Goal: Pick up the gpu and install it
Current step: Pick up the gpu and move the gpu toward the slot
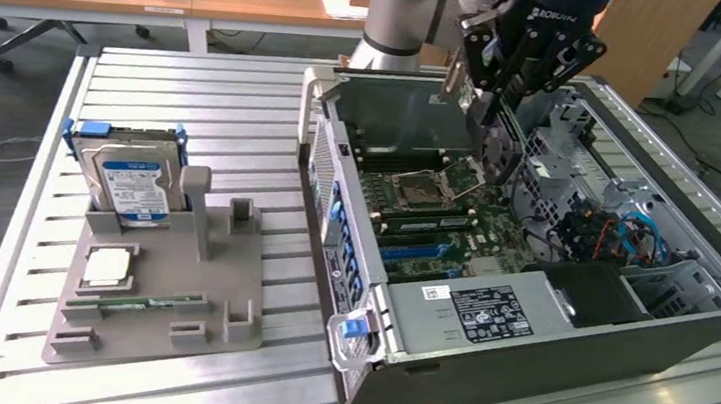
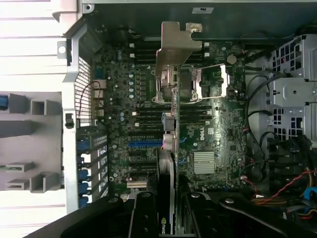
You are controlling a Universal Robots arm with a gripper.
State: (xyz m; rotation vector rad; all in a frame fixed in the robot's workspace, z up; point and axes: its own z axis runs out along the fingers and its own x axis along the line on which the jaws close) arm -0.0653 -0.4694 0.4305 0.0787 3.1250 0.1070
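As the hand point(image 2: 171, 220) clamps the gpu point(image 2: 170, 130) — edge-on, gripped end hidden.

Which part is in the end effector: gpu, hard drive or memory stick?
The gpu, held over the motherboard; the hard drive and memory stick sit in the grey holder.

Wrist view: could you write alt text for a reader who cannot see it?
The tool grips the gpu edge-on over the motherboard inside an open computer case, with the card's silver bracket at the end away from the tool. A grey parts holder sits outside the case.
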